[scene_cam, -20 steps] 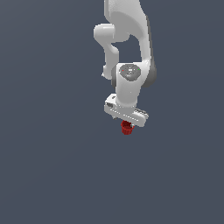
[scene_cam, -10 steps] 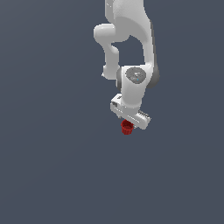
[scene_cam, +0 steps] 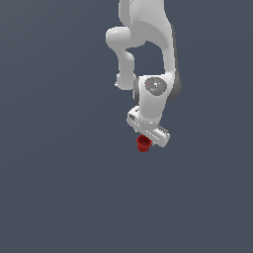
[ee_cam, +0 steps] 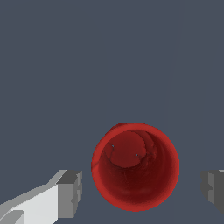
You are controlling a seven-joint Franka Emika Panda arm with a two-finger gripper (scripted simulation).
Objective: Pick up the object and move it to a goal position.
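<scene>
The object is a small red cup (scene_cam: 143,144) with a rimmed round mouth. In the exterior view it sits just under the white hand of my arm. In the wrist view I look straight down into the cup (ee_cam: 134,166). My gripper (ee_cam: 142,192) is open, with one grey finger pad (ee_cam: 71,192) on one side of the cup and the other pad (ee_cam: 213,190) on the opposite side. A small gap shows between each pad and the cup's rim. In the exterior view the gripper (scene_cam: 147,138) is low over the cup and its fingertips are hard to make out.
A plain dark grey surface (scene_cam: 59,188) fills both views. The white arm (scene_cam: 148,44) rises from the hand toward the top of the exterior view. No other object shows.
The hand has shifted slightly toward the exterior view's right and come a little lower over the cup. The cup has stayed where it was.
</scene>
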